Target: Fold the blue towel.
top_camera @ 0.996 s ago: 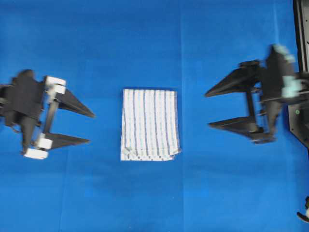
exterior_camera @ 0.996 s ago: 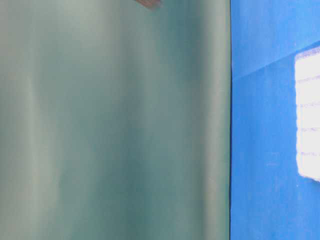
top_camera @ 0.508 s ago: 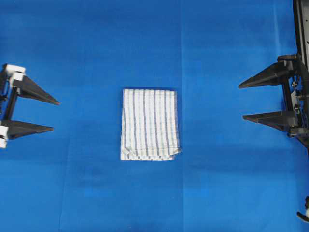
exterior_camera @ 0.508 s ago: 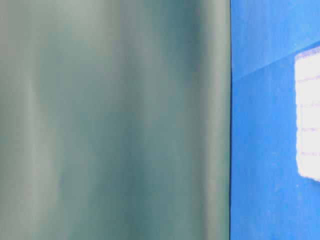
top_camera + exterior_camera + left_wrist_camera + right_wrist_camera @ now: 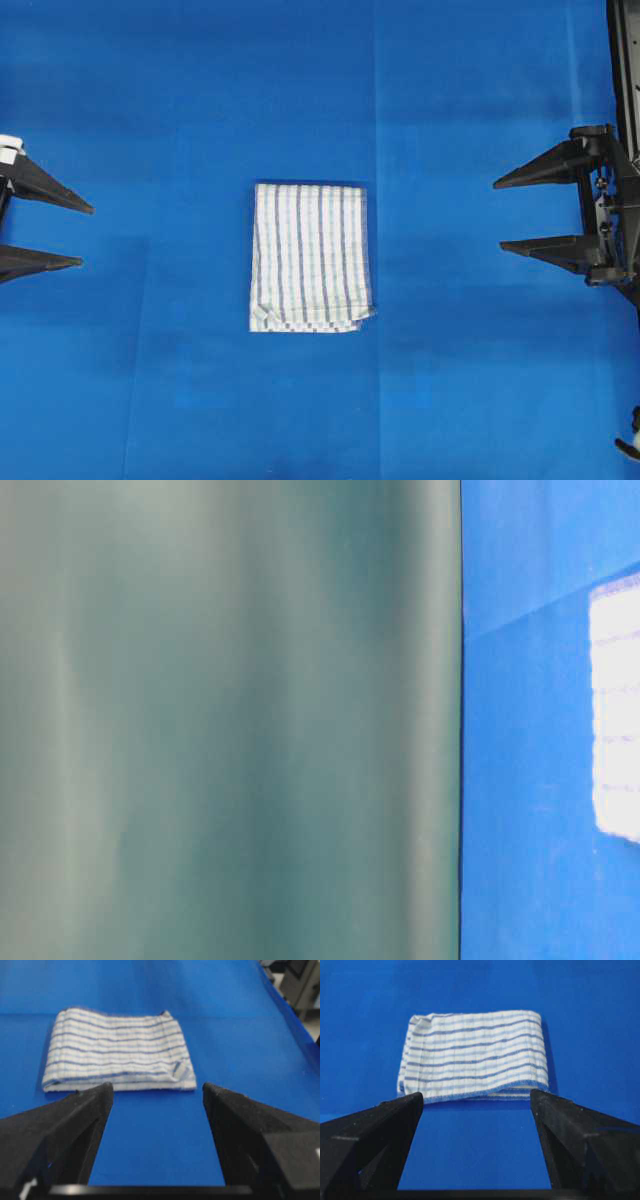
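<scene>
While the folded rectangular white woven towel with thin dark-blue stripes and pale-blue checks (image 5: 310, 258) lies flat near the middle of the plain solid-blue table covering (image 5: 450, 100) in the overhead view, both arms sit far out at the sides, well apart from it. Its stripes run from twelve to six o'clock there, and one small corner at about five o'clock on the cloth is turned up and rumpled.

At nine o'clock of that view the black left gripper (image 5: 78, 236) shows only its two tapered fingers, spread wide with bare blue covering between them, tips pointing toward three o'clock. At three o'clock the black right gripper (image 5: 498, 214) mirrors it, its two pointed fingers likewise spread apart and empty, aimed toward nine o'clock.

From the left wrist camera the towel (image 5: 119, 1051) rests at twelve o'clock beyond the parted fingers (image 5: 75, 1125), clear of them, with the rumpled corner on its near right edge. From the right wrist camera the towel (image 5: 475, 1055) again lies at twelve o'clock past the open fingers (image 5: 380, 1130), stacked layers showing along its near edge.

The table-level view is mostly filled by a blurred grey-green surface (image 5: 230, 720); a washed-out white piece of the towel (image 5: 615, 705) shows at three o'clock on the blue.
</scene>
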You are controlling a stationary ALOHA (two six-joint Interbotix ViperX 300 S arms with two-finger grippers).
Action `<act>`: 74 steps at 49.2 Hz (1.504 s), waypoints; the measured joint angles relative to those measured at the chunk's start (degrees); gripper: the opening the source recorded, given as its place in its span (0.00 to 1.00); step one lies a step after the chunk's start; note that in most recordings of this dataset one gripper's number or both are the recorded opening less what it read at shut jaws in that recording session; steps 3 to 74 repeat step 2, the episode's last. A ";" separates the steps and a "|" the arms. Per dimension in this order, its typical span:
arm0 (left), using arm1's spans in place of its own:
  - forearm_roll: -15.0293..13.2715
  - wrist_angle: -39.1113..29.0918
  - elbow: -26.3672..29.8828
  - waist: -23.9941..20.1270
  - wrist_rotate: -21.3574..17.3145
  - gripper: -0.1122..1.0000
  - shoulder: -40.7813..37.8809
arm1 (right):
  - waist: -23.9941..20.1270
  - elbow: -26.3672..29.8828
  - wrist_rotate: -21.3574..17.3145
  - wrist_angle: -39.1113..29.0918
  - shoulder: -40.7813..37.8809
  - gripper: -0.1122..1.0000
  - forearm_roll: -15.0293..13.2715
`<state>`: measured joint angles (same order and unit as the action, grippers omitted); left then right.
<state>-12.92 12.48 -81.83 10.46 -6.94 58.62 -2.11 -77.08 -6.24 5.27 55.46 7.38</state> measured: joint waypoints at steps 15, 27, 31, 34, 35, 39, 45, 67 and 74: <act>0.00 0.00 -0.18 0.00 0.00 0.70 0.00 | -0.09 0.00 0.00 0.18 -0.09 0.92 0.00; 0.00 0.00 -0.18 0.00 0.00 0.70 0.00 | -0.09 0.00 0.00 0.18 -0.09 0.92 0.00; 0.00 0.00 -0.18 0.00 0.00 0.70 0.00 | -0.09 0.00 0.00 0.18 -0.09 0.92 0.00; 0.00 0.00 -0.18 0.00 0.00 0.70 0.00 | -0.09 0.00 0.00 0.18 -0.09 0.92 0.00; 0.00 0.00 -0.18 0.00 0.00 0.70 0.00 | -0.09 0.00 0.00 0.18 -0.09 0.92 0.00; 0.00 0.00 -0.18 0.00 0.00 0.70 0.00 | -0.09 0.00 0.00 0.18 -0.09 0.92 0.00; 0.00 0.00 -0.18 0.00 0.00 0.70 0.00 | -0.09 0.00 0.00 0.18 -0.09 0.92 0.00; 0.00 0.00 -0.18 0.00 0.00 0.70 0.00 | -0.09 0.00 0.00 0.18 -0.09 0.92 0.00; 0.00 0.00 -0.18 0.00 0.00 0.70 0.00 | -0.09 0.00 0.00 0.18 -0.09 0.92 0.00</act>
